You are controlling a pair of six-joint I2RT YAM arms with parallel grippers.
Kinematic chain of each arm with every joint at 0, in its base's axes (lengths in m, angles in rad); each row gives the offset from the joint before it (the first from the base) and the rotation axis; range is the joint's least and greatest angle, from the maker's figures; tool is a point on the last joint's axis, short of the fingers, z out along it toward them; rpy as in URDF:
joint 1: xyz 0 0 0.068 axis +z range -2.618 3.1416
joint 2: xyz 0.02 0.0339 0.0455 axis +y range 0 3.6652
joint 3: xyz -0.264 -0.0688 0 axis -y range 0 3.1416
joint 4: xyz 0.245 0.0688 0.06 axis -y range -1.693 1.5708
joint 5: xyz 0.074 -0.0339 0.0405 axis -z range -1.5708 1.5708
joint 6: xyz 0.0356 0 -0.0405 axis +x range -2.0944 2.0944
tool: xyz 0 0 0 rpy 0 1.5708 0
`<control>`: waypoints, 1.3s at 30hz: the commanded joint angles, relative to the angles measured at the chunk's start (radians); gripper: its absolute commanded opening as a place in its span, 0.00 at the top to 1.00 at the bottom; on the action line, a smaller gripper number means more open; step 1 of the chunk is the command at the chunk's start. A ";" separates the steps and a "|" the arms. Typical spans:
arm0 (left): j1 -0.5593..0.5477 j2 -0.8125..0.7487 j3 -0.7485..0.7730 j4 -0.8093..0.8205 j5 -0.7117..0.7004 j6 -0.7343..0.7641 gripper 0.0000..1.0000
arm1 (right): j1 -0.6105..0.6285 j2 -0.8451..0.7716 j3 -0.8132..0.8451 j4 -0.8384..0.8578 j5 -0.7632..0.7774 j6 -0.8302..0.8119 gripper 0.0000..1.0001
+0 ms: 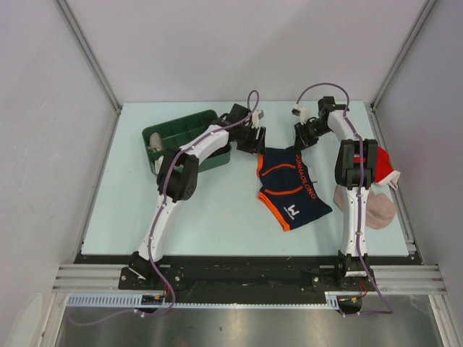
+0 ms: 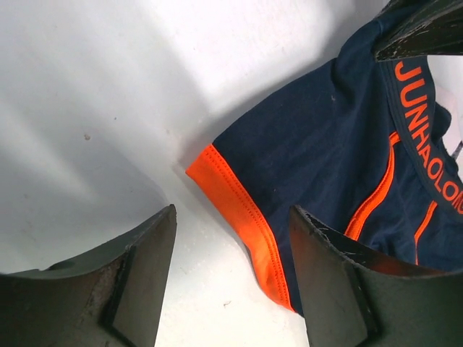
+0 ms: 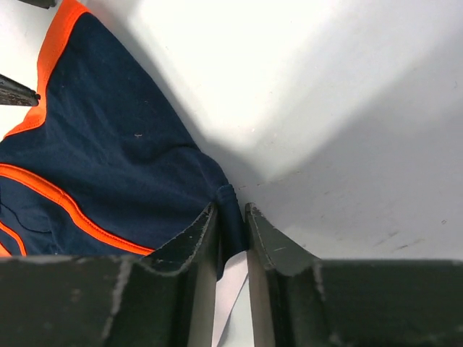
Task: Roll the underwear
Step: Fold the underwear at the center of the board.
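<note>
Sitting at the far left of the pale worktop (image 1: 217, 210), a dark green plastic tray with compartments (image 1: 177, 124) holds a pale beige item (image 1: 154, 142) in its leftmost section; what that item is cannot be made out. The left arm reaches across the tray's near right corner. Just right of the tray, the left gripper (image 1: 253, 141) stands at the far left corner of the underwear (image 1: 289, 184), navy-blue fabric briefs with orange trim, orange lettering along the waistband and a white logo near the front edge. The left wrist view shows this gripper's jaws spread wide with nothing held. The orange leg hem runs down between the fingers, close to the right one; whether it touches cannot be told.

The underwear lies spread flat near the middle of the worktop, between the two arms, tilted with its waistband towards the right. At its far right corner the right gripper (image 3: 231, 220) is closed, pinching a small fold of the navy fabric. Further right, beside the right arm, lie a red and white cloth (image 1: 385, 165) and, nearer the front, a beige-pink cloth (image 1: 377, 208).
</note>
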 commanded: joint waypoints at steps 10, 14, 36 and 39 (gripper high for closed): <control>-0.002 0.061 0.052 0.033 0.040 -0.096 0.39 | -0.008 -0.019 0.006 -0.019 -0.069 -0.044 0.90; -0.006 0.083 0.055 0.043 0.032 -0.116 0.54 | -0.008 -0.047 -0.041 -0.004 -0.093 -0.060 0.92; -0.011 -0.359 -0.284 0.301 -0.074 -0.106 1.00 | -0.037 -0.358 -0.186 0.122 -0.234 -0.058 1.00; -0.011 -0.417 -0.343 0.332 -0.072 -0.088 1.00 | -0.030 -0.405 -0.215 0.139 -0.245 -0.055 1.00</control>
